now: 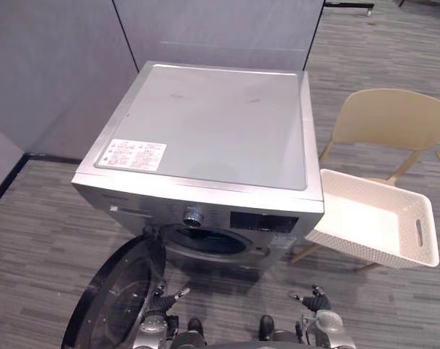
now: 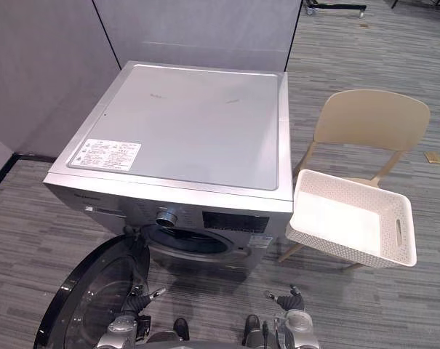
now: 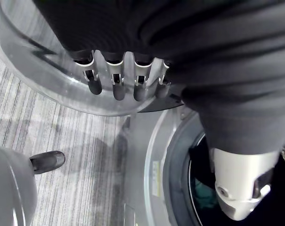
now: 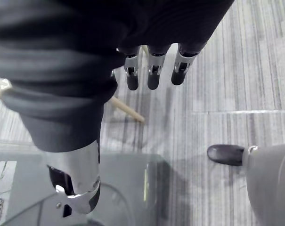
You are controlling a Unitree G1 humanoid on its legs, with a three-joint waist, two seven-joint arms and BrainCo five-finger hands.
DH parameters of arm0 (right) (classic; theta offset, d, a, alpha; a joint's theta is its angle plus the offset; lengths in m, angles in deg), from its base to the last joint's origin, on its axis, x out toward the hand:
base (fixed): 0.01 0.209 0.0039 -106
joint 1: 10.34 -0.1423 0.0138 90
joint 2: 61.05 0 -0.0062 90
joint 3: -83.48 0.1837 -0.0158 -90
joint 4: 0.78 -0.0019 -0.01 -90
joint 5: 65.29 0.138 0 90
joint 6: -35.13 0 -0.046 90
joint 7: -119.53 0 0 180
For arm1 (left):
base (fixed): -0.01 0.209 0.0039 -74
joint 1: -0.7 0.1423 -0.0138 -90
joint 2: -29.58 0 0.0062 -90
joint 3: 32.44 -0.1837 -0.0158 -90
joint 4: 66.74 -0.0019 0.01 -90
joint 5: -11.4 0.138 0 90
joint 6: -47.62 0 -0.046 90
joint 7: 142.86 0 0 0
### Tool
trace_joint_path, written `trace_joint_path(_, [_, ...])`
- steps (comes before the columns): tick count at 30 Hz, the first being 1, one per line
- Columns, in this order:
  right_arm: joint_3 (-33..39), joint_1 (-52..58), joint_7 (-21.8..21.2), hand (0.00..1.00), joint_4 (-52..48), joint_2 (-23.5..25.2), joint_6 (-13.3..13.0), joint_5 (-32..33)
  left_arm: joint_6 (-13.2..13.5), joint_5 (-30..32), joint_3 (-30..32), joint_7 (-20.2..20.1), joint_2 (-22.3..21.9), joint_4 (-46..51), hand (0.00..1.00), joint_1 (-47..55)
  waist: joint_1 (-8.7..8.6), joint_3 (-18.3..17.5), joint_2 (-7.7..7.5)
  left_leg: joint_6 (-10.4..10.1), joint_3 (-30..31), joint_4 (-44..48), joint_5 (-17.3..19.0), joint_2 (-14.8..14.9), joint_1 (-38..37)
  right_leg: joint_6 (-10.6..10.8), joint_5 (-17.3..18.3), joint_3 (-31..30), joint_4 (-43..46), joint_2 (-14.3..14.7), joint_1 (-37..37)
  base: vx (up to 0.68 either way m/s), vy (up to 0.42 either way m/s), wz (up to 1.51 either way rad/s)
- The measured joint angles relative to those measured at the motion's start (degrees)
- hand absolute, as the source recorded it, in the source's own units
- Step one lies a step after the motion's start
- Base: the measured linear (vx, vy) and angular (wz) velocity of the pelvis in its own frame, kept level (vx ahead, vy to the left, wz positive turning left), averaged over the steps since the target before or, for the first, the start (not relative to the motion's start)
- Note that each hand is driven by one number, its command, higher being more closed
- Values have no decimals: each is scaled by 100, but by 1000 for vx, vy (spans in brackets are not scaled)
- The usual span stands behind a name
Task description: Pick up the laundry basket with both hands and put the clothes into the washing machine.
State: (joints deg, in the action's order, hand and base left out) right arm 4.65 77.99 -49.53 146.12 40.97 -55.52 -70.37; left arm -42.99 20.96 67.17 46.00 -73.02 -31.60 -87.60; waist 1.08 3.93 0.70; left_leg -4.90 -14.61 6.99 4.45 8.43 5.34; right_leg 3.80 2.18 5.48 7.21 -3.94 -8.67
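**Washing machine and basket.** The front-loading washing machine (image 1: 205,123) is standing with its round door (image 1: 114,298) hanging open toward the robot's left. The white laundry basket (image 1: 365,251) is resting on the seat of a tan chair (image 1: 390,116), just beside the machine's right side. The left hand (image 1: 164,301) and right hand (image 1: 318,299) are hovering low in front of the machine. Their fingers (image 3: 118,89) are hanging relaxed and holding nothing, well apart from the basket.

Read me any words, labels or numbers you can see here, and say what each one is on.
No text is readable.
White sticker on top of the washing machine: print too small to read.
Control panel on its front: markings too small to read.
Narrow label beside the door opening: blurred, unreadable.
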Motion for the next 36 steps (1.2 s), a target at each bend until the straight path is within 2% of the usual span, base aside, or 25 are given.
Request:
trace_joint_path(2, [-93, -91, 6, 0, 10, 11, 0, 0, 8, -55, 2, 4, 26, 2, 0, -59, 9, 27, -21, 10, -51, 166, -2, 4, 229, 12, -52, -82, 212, -14, -304, -100, 19, -21])
trace_joint_path(3, [-197, -143, 6, 0, -1, 6, -5, 0, 33, -112, 6, 4, 14, 19, 0, -113, 24, 35, -23, 33, -50, 395, -7, 26, 503, 22, -191, -88, 450, -15, -608, -179, 18, -27])
trace_joint_path(4, [-217, -188, 8, 0, -20, 20, -1, 0, 57, -120, 44, 8, -42, 38, 0, -124, 121, 65, 34, 197, -82, 399, -81, 188, 614, 97, -261, -148, 474, -2, -700, -181, 13, -21])
trace_joint_path(5, [-224, -197, 10, 0, -41, 38, 2, 0, 95, -122, 171, 9, -85, 65, 0, -147, 137, 145, 56, 221, -86, 407, -61, 219, 580, 23, 236, -100, 1402, -55, -833, -147, 12, 2])
trace_joint_path(6, [-224, -159, 9, 0, -43, 59, 3, 0, 105, -124, 187, 12, -95, 97, 0, -148, 132, 175, 10, 222, -29, 441, -67, 169, 586, 56, 558, -80, 2087, -149, -879, -103, -9, 46])
trace_joint_path(7, [-232, -105, 10, 0, -35, 106, 4, 1, 126, -139, 196, 18, -104, 143, 0, -97, 158, 232, -18, 224, 65, 611, -68, 117, 649, 261, 912, -91, 2892, -328, -705, -150, -64, 58])
trace_joint_path(9, [-352, -165, 19, 0, -61, 125, -8, 0, 115, -234, 254, 56, -84, 156, 0, 9, 324, 221, -127, 223, 95, 919, -68, 124, 839, 392, 1232, -162, 2905, -443, -218, -213, -177, 28])
trace_joint_path(10, [-425, -302, 45, 0, -168, 83, -19, 1, 116, -272, 255, 148, -126, 306, 0, 3, 467, 221, -197, 125, 172, 1151, -132, 210, 1185, 317, 1575, -181, 2090, -298, -46, -258, -237, -6])
trace_joint_path(11, [-425, -430, 85, 0, -251, 44, -42, 6, 117, -293, 247, 173, -157, 373, 0, -13, 536, 210, -103, 40, 220, 1160, -247, 313, 1462, 156, 1652, -43, 1615, -187, -58, -361, -286, -8])
trace_joint_path(12, [-425, -502, 133, 0, -326, -10, -63, 8, 114, -317, 215, 198, -238, 368, 0, -62, 577, 224, 41, -23, 286, 1124, -365, 381, 1645, -12, 1591, 39, 1360, -66, -71, -274, -164, 5])
trace_joint_path(13, [-421, -564, 169, 0, -401, -100, -88, 5, 115, -352, 151, 240, -365, 384, 0, -83, 583, 348, 273, -95, 474, 945, -615, 479, 1731, -110, 1393, 211, 1227, 129, -77, -339, -183, 36])
trace_joint_path(14, [-419, -572, 170, 0, -382, -117, -50, 1, 120, -418, 49, 246, -455, 384, 0, -84, 553, 405, 350, -166, 585, 463, -1070, 490, 1625, -181, 1315, 350, 1248, 205, -117, -370, -196, 62])
trace_joint_path(15, [-408, -460, 182, 0, -370, -96, 0, -5, 123, -453, -58, 242, -497, 387, 0, -71, 506, 429, 312, -268, 635, 51, -1406, 458, 1478, -278, 1279, 574, 1287, 190, -153, -357, -194, 65])
trace_joint_path(16, [-400, -413, 186, 0, -369, -76, 2, -7, 121, -453, -73, 238, -522, 387, 0, -47, 449, 460, 262, -279, 645, 56, -1388, 459, 1451, -327, 1261, 669, 1293, 166, -163, -278, -140, 64])
trace_joint_path(17, [-348, -368, 206, 0, -390, -12, 4, -8, 116, -452, -75, 236, -513, 433, 0, -54, 407, 463, 258, -127, 583, 304, -1250, 376, 1412, -444, 1199, 837, 1293, 60, -170, -223, -65, 66])
trace_joint_path(18, [-255, -327, 273, 0, -400, 11, 3, -8, 119, -448, -106, 242, -479, 615, 0, -66, 316, 560, 61, -16, 585, 803, -932, 260, 1420, -485, 1117, 946, 1300, -96, -181, -199, -41, 66])
trace_joint_path(19, [-245, -301, 284, 0, -405, 10, 1, -8, 124, -443, -142, 242, -463, 706, 0, -69, 284, 562, 47, 16, 580, 1068, -753, 233, 1410, -481, 1076, 1019, 1290, -157, -184, -244, 0, 67])
trace_joint_path(21, [-88, -125, 284, 0, -397, 6, 0, -10, 187, -430, -390, 242, -438, 830, 0, -115, 280, 552, 18, 47, 640, 1756, -30, 265, 1116, -390, 874, 1176, 1181, -314, -233, -208, 97, 52])
trace_joint_path(23, [47, -65, 282, 0, -326, -1, -1, -10, 187, -423, -524, 242, -434, 828, 0, -163, 268, 528, 38, -38, 650, 1385, 326, 242, 659, -266, 623, 1237, 900, -323, -245, -181, 187, 25])
trace_joint_path(24, [140, -68, 275, 0, -205, -30, -1, -12, 187, -419, -578, 242, -410, 829, 0, -177, 255, 441, 172, -104, 675, 584, 378, 199, 364, -194, 466, 1277, 663, -270, -241, -167, 219, 20])
trace_joint_path(25, [195, -86, 275, 0, -117, 15, 19, -6, 178, -414, -586, 243, -333, 831, 0, -219, 240, 436, 44, -70, 664, 370, 214, 76, 333, -114, 376, 1252, 540, -331, -248, -150, 181, 24])
trace_joint_path(26, [233, -31, 259, 0, -62, 103, 73, -6, 178, -408, -719, 255, -188, 900, 0, -187, 212, 359, -48, -14, 687, 24, 5, -70, 261, -11, 93, 1291, 153, -372, -137, -97, 138, 21])
trace_joint_path(29, [251, 28, 263, 0, 78, 106, 100, -5, 162, -328, -841, 275, 133, 1404, 0, -109, 100, 284, -124, 104, 704, -311, -133, -370, 79, 127, -290, 1289, -408, -539, 174, -73, 209, 16])
trace_joint_path(33, [252, 115, 259, 0, 84, 20, 100, -5, 230, -205, -818, 328, 619, 2467, 0, -165, 45, 183, -106, 208, 687, -497, -203, -597, -16, 196, -484, 1171, -691, -669, 295, -17, 126, 0])
trace_joint_path(36, [256, 97, 250, 0, 87, -46, 96, -4, 356, -246, -351, 509, 1053, 2784, 0, -382, -21, 176, -117, 285, 694, -497, -262, -663, -22, 222, -553, 1171, -803, -666, 328, 60, 46, 0])
